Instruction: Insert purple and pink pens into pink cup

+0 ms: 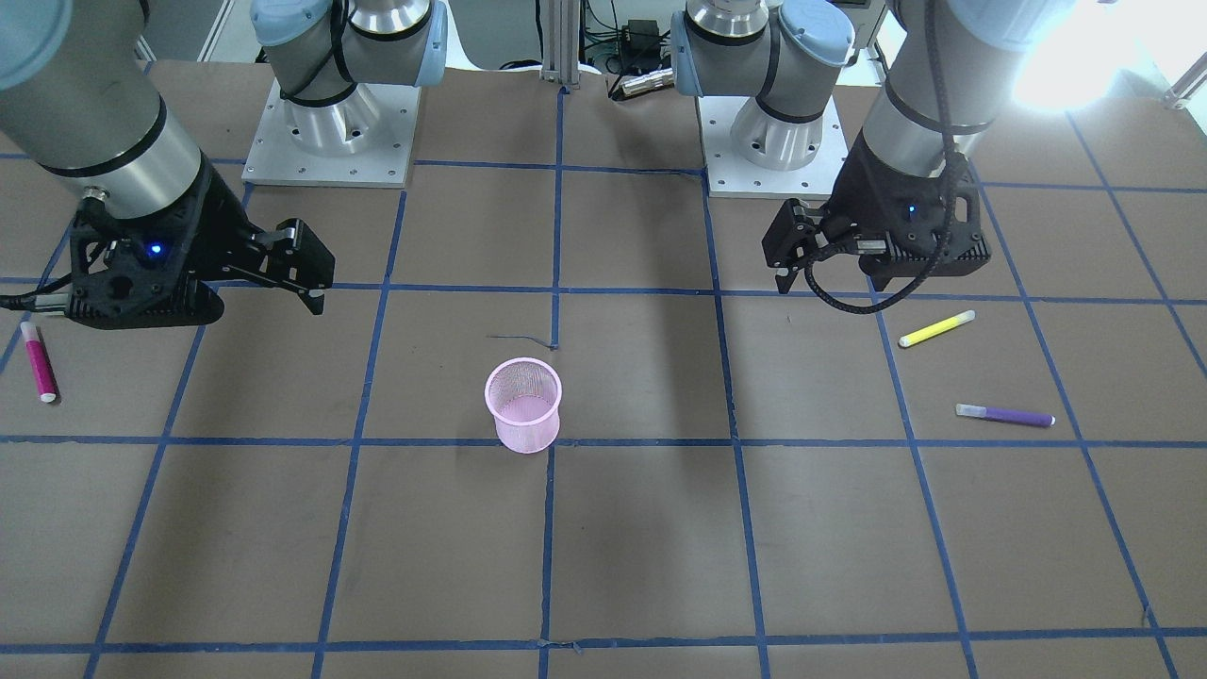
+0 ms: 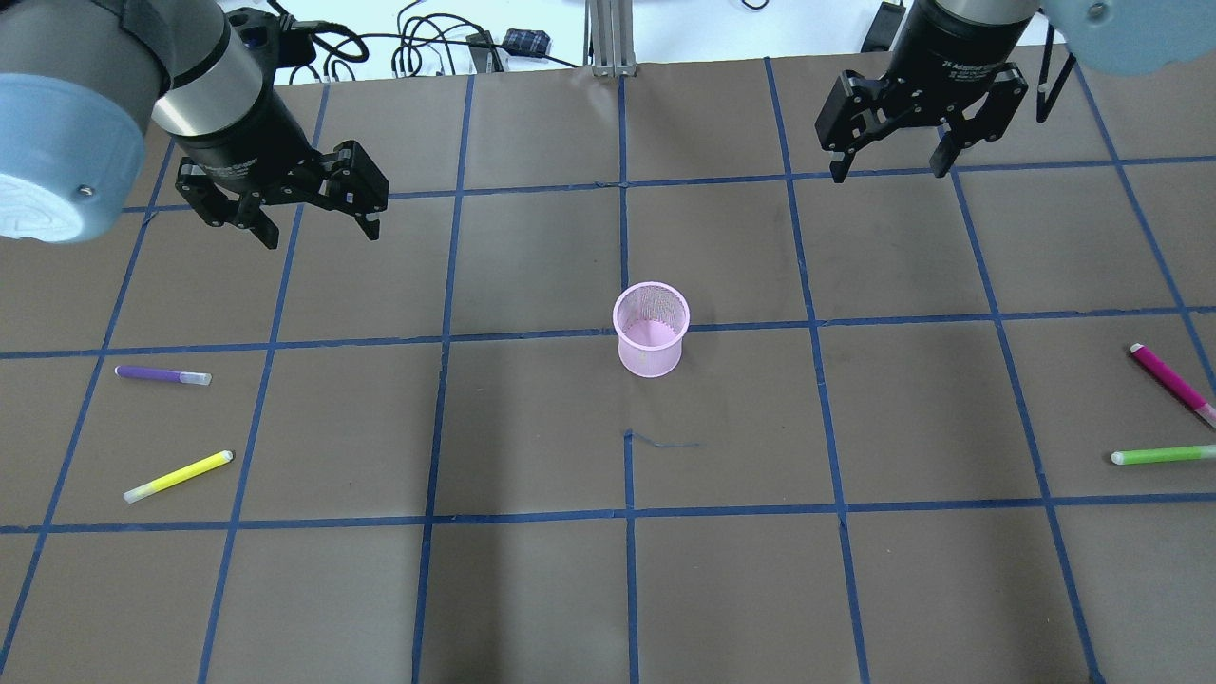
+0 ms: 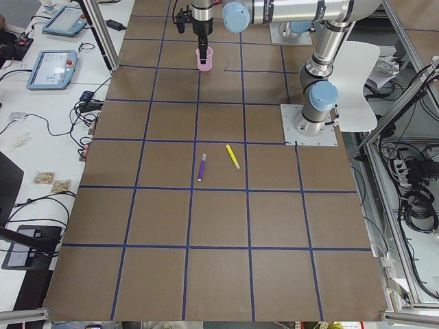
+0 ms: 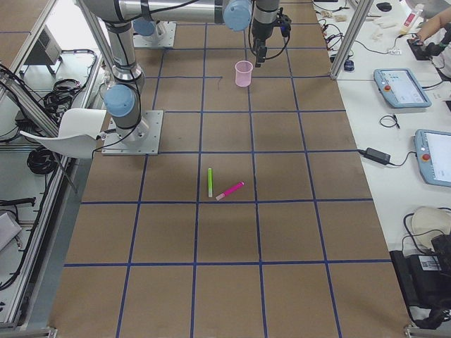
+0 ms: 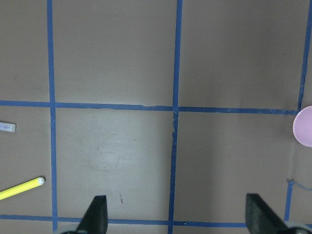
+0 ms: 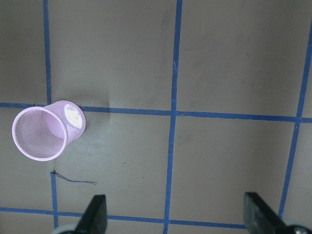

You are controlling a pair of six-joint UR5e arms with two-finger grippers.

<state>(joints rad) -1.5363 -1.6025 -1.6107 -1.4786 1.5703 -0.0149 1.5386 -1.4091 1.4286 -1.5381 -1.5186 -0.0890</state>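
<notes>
The pink mesh cup [image 2: 651, 328] stands upright and empty at mid-table; it also shows in the front view [image 1: 523, 404] and the right wrist view [image 6: 46, 129]. The purple pen [image 2: 161, 375] lies flat on my left side, also in the front view [image 1: 1004, 415]. The pink pen [image 2: 1170, 383] lies flat at the far right, also in the front view [image 1: 39, 361]. My left gripper [image 2: 321, 233] is open and empty, hovering beyond the purple pen. My right gripper [image 2: 888, 173] is open and empty, hovering beyond and right of the cup, far from the pink pen.
A yellow pen [image 2: 178, 476] lies near the purple pen. A green pen [image 2: 1164, 455] lies beside the pink pen. Blue tape lines grid the brown table [image 2: 532, 589]. The arm bases [image 1: 330, 132] stand at the robot's side of the table.
</notes>
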